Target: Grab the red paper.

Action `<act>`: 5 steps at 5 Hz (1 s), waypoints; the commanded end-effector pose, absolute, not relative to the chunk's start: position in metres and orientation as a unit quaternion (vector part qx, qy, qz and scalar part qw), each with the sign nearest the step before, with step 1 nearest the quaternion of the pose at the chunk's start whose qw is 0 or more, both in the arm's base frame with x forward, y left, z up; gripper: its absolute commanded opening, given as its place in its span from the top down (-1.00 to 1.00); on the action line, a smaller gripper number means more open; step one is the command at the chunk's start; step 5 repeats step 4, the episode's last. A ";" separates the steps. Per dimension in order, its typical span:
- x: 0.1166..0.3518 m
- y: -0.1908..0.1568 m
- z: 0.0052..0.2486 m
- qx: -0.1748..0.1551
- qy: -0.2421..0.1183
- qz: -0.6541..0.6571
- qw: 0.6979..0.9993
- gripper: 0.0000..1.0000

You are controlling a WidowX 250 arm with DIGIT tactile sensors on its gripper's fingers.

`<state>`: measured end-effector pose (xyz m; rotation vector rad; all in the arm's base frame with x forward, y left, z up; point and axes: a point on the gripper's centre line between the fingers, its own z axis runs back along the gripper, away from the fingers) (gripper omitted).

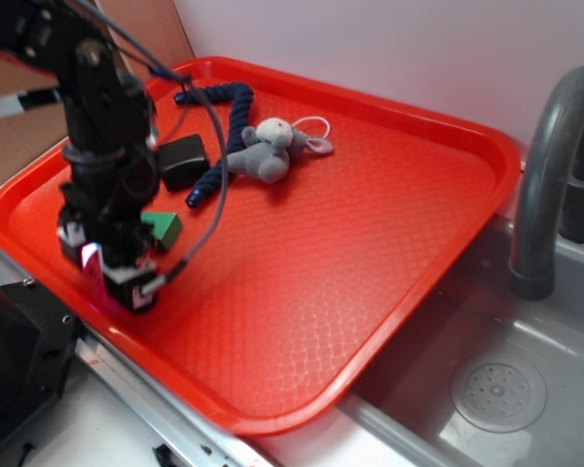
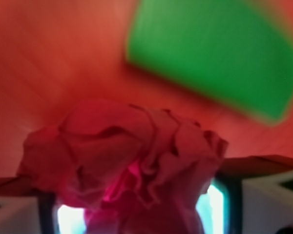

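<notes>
Crimson crumpled paper wad is sitting between the black gripper's fingers near the red plastic tray's left edge, beside the green block. Whether the jaws are clamping it, I cannot tell; next comes a firm squeeze and lift.

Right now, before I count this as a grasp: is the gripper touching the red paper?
Touching. In the wrist view the red paper fills the space between the gripper's fingers, its folds pressed against both. The exterior view shows part of it between the fingers.
</notes>
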<state>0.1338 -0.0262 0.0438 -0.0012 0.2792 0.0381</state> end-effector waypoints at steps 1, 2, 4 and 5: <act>0.173 -0.018 0.152 -0.010 -0.008 0.027 1.000 1.00; 0.176 -0.011 0.194 -0.026 -0.048 0.020 0.998 1.00; 0.179 -0.011 0.221 -0.017 -0.096 0.000 0.995 1.00; 0.179 -0.011 0.221 -0.017 -0.096 0.000 0.995 1.00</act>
